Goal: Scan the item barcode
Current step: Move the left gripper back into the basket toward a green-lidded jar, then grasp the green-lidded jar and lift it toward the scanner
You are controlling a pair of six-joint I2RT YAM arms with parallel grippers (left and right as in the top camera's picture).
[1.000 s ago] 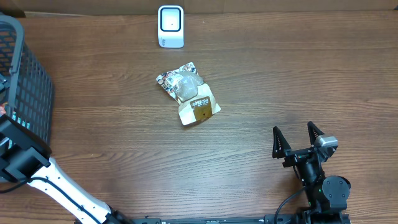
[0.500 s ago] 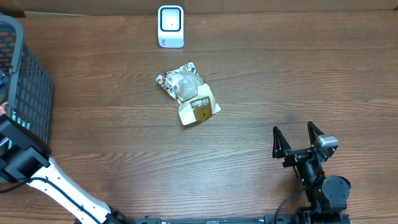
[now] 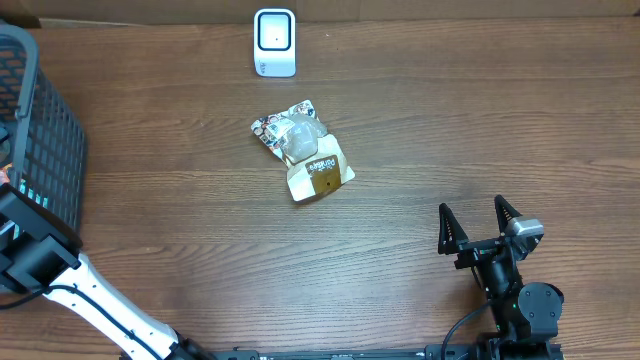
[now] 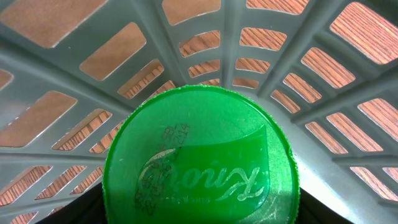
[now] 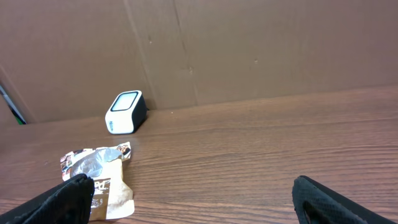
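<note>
Hanging down into the basket (image 3: 50, 140) at the left edge of the desk (image 3: 450, 120), the left hand is facing a green lid (image 4: 199, 155), with the basket's mesh behind it. The container under the lid is hidden, and I am taking it as the item to scan. The left hand's fingers are not showing clearly, but they are most likely gripping the lid. Further right, a crinkled snack packet (image 3: 302, 150) is lying near the middle of the desk. The scanner (image 3: 274, 42) is standing just beyond it at the far edge. At the near right, the right hand (image 3: 471, 207) is resting with its fingers spread wide, holding nothing. I am judging these risks:
- the smooth round lid slipping from a partial pinch
- the container catching on the mesh while rising
- the packet being swept aside on the way to the scanner
- the barcode ending up turned away from the scanner's window
</note>
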